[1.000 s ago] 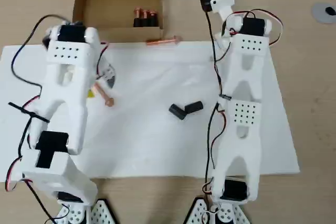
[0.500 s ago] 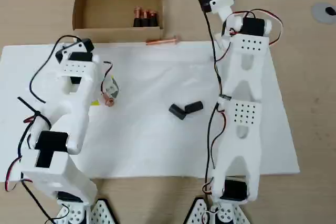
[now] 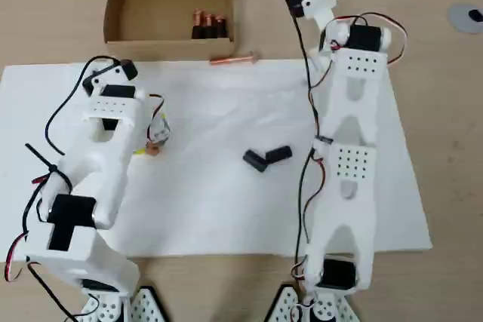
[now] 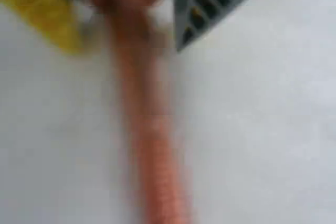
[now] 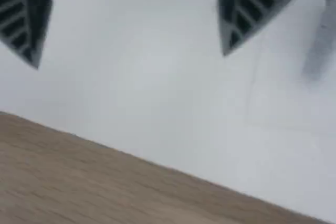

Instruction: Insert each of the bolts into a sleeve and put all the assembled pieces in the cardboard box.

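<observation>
Back comes the left arm (image 3: 106, 148), pulled away from the cardboard box (image 3: 113, 13) toward its own base, and the copper bolt (image 3: 153, 148) that lay flat on the sheet a second ago now shows as a short stub under the wrist. The right arm (image 3: 351, 164) has not budged.

From above, the left gripper (image 3: 156, 135) is half tucked under the arm and its hold is hard to judge. The left wrist view settles it: a yellow finger (image 4: 42, 14) and a grey ribbed finger (image 4: 210, 3) are clamped on the bolt's head end, the threaded shank running away over the white. The right wrist view has the right gripper (image 5: 130, 56) with its jaws spread wide and nothing between them, hanging over the sheet's edge where white meets wood.

Only the high view shows the rest. Two black sleeves (image 3: 266, 157) lie touching mid-sheet, between the arms. A second bolt (image 3: 234, 58) lies just outside the box's front wall. Inside the box, assembled pieces (image 3: 209, 26) sit against the right corner.

Underfoot, a wrinkled white sheet (image 3: 211, 209) covers a wooden table (image 3: 445, 148), with a grey disc (image 3: 462, 16) at the far right edge.
</observation>
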You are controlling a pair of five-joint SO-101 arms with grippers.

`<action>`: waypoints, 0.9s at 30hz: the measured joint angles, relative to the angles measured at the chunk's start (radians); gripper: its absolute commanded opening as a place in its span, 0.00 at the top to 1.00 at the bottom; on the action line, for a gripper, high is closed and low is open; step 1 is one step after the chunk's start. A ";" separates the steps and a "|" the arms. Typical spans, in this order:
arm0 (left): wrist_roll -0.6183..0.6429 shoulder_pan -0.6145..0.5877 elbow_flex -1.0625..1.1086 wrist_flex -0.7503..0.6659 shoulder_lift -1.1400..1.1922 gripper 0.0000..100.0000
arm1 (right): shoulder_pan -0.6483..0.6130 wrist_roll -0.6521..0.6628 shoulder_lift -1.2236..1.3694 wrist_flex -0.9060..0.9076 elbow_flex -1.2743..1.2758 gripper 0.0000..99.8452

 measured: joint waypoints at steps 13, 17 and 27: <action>-0.342 0.000 -0.446 0.471 0.005 0.99 | 0.000 0.002 0.000 0.034 0.000 0.74; -0.646 0.025 -0.683 0.638 0.006 1.00 | 0.000 0.002 0.000 0.041 0.000 0.74; -1.623 0.078 -0.588 0.649 -0.100 0.99 | 0.000 0.002 0.000 0.094 0.000 0.74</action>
